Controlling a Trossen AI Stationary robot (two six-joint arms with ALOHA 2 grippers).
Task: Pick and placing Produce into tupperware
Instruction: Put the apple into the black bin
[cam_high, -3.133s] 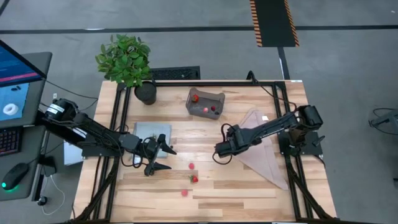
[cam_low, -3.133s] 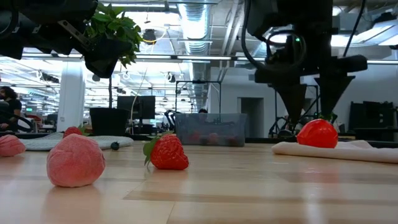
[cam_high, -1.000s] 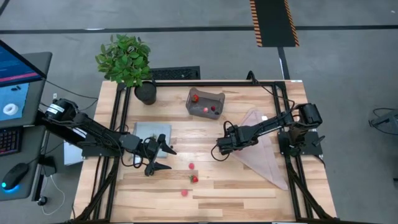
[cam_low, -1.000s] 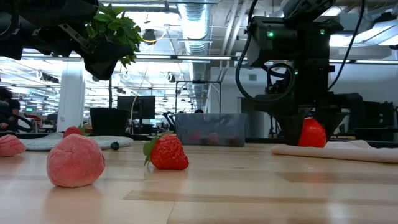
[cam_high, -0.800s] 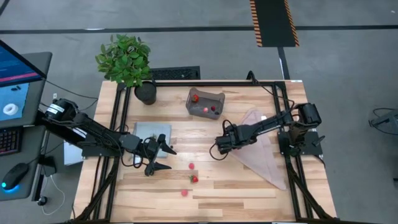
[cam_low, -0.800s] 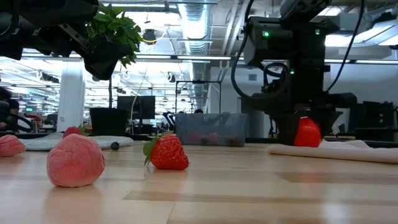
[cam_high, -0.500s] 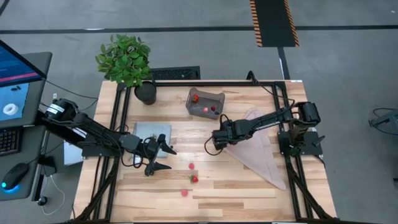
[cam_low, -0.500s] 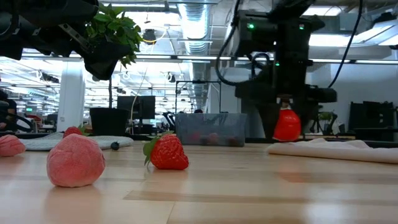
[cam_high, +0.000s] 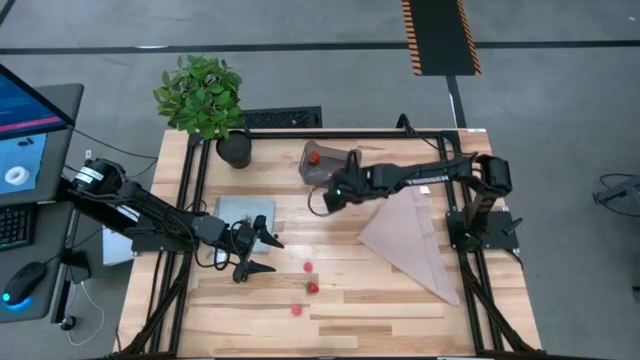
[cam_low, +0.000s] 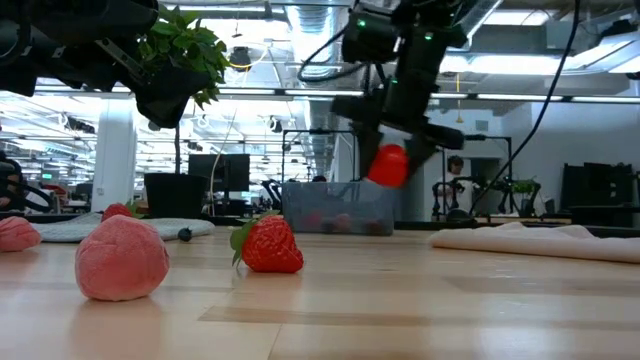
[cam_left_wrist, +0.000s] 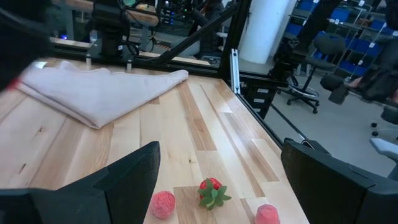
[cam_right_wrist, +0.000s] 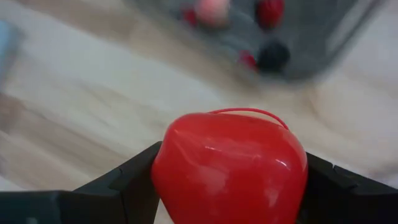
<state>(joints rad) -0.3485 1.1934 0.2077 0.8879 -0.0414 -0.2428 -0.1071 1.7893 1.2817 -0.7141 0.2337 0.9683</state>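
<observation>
My right gripper (cam_high: 335, 193) is shut on the larger bright red round piece (cam_low: 388, 165) and hovers just near of the translucent grey tub (cam_high: 330, 165), which has several small pieces inside. In the right wrist view the tub (cam_right_wrist: 273, 31) lies just beyond the red piece. My left gripper (cam_high: 272, 256) waits open beside the blue-grey mat (cam_high: 245, 214). Loose on the wood lie a pink piece (cam_high: 307, 267), a strawberry (cam_high: 312, 287) and another pink piece (cam_high: 296, 309). They show ahead of the left fingers as a pink piece (cam_left_wrist: 163, 204), a strawberry (cam_left_wrist: 211, 191) and a pink piece (cam_left_wrist: 267, 214). My right gripper pinches the bright red round piece (cam_right_wrist: 230, 168) between its two fingers, one on each flank. The piece is lifted clear of the table, about level with the tub's rim in the low view.
A potted plant (cam_high: 205, 95) stands at the far left corner. A beige cloth (cam_high: 410, 235) lies on the table's right side. A strawberry (cam_low: 118, 211) and a dark berry (cam_low: 184, 234) rest at the mat. Black frame rails run along the table's edges.
My right gripper has carried the red round piece from the cloth's left edge toward the far left, up off table height, to just short of the tub. It has closed on the piece. The left arm has kept still.
</observation>
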